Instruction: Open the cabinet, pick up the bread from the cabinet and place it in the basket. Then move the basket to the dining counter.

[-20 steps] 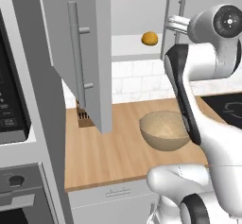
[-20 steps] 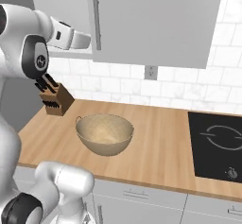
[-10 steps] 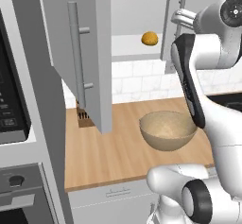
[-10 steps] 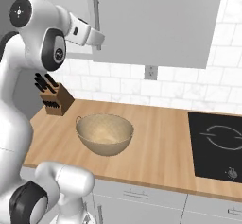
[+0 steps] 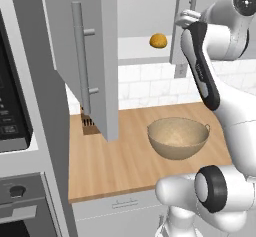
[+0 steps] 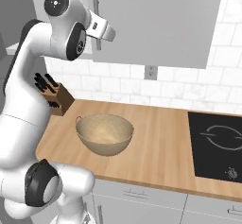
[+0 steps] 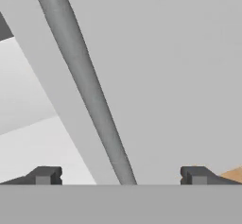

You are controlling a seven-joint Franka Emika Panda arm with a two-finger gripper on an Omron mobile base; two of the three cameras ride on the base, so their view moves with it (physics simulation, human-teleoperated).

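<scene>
Risen since a second ago, claw gapes wide astride right cabinet handle, gripping nothing; bread on shelf.

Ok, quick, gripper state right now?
Gripper: open, holding nothing; its fingertips straddle the right cabinet door's handle.

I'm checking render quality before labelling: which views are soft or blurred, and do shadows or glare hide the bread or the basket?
Left base view: slightly soft, even lighting, no glare; the bread sits clear on the shelf in the cabinet.
Right base view: the basket has a shaded inside but reads clearly.
Hand view: the handle fills the frame close up, edges soft, between the open gripper tips.
</scene>
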